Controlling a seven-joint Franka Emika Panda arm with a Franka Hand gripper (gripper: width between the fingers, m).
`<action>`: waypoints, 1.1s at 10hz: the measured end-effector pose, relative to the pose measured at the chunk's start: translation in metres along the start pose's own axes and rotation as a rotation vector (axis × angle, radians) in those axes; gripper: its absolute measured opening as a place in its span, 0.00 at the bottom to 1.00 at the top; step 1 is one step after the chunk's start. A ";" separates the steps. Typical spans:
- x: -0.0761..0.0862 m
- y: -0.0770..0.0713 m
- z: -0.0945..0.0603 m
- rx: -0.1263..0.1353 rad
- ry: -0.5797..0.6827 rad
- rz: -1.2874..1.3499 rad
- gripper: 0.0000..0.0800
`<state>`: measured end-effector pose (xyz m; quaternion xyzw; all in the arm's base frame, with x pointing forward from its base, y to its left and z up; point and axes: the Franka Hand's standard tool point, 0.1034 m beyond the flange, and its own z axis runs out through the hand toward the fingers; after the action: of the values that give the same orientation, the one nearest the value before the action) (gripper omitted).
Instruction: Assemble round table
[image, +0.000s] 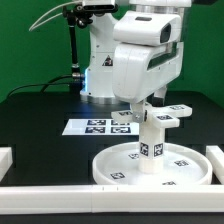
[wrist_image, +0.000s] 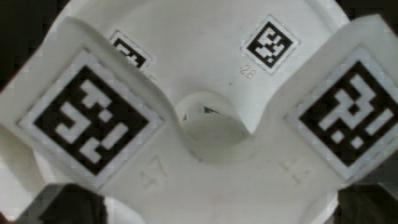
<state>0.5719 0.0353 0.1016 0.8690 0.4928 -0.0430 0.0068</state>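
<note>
The large rimmed round disc lies flat on the table at the front, towards the exterior view's right. The short cylindrical leg stands upright at its middle, a tag facing the camera. The cross-shaped base piece sits on top of the leg, its tagged arms spread out. My gripper comes down from above and is closing on the base piece. In the wrist view the base piece fills the picture. My gripper has a dark fingertip at each side of one white arm.
The marker board lies flat behind the disc. White border rails run along the front, the exterior view's left and its right. The robot's base and a black stand are at the back.
</note>
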 end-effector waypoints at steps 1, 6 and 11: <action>-0.001 0.001 0.000 -0.005 -0.002 -0.004 0.65; 0.001 0.001 0.000 -0.003 -0.011 0.105 0.55; 0.000 -0.003 -0.001 0.040 0.005 0.712 0.55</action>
<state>0.5696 0.0365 0.1025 0.9863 0.1584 -0.0454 0.0029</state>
